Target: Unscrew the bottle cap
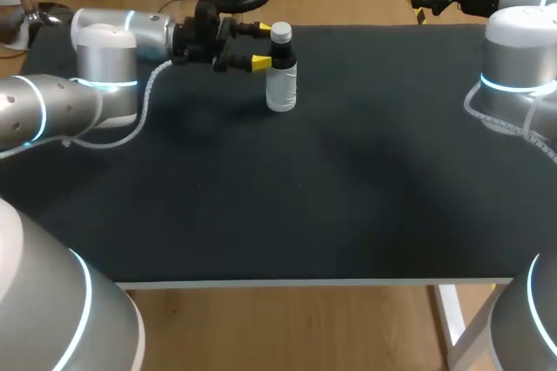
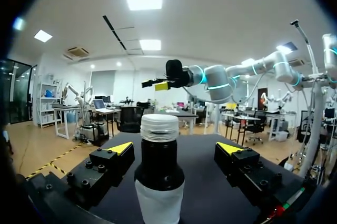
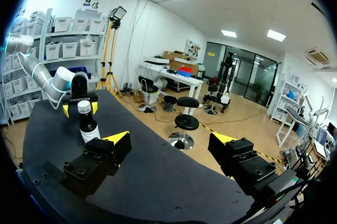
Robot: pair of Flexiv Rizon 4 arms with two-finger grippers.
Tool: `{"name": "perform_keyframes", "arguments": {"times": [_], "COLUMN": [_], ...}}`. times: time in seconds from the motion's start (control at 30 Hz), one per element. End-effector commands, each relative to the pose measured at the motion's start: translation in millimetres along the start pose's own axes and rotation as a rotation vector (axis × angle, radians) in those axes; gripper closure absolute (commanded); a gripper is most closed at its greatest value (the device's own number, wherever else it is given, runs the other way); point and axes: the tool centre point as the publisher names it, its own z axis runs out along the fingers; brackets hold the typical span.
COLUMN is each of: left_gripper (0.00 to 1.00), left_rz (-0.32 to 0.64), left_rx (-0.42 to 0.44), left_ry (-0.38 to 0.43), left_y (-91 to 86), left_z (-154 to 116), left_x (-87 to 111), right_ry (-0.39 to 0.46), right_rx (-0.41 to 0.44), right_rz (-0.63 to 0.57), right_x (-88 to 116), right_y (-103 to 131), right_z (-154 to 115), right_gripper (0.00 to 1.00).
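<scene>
Bottle [image 1: 281, 84], one, one cap [image 1: 280, 33], left claw [image 1: 260, 45], right claw [image 3: 171, 140] spread

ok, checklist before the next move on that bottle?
1. Bottle upright on the table: ok.
2. Cap on the bottle: ok.
3. Left gripper straddles the bottle below the cap: ok.
4. Left gripper shut on the bottle: not ok, open, gaps on both sides.
5. Right gripper at the cap: not ok, open and far from the bottle.
6. Cap tight or loosened: cannot tell.
</scene>
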Motion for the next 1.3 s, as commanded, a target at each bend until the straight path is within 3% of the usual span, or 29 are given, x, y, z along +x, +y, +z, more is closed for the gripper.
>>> {"name": "perform_keyframes", "arguments": {"times": [0.03,0.6,1.3], "left_gripper": [0.0,0.0,0.0], "left_rz": [-0.003,-0.006,-0.004], "left_rx": [0.007,0.004,-0.001], "left_ry": [0.03,0.081,0.069], "left_y": [4.8,5.4,4.3], "left_z": [4,24,21], "left_x": [-5.3,-1.7,-7.8], "right_ry": [0.0,0.0,0.0], "right_rx": [0.0,0.0,0.0], "right_rz": [0.0,0.0,0.0], "right_x": [0,0,0], "right_y": [0,0,0], "right_z": [0,0,0], "right_gripper": [0.0,0.0,0.0]}}
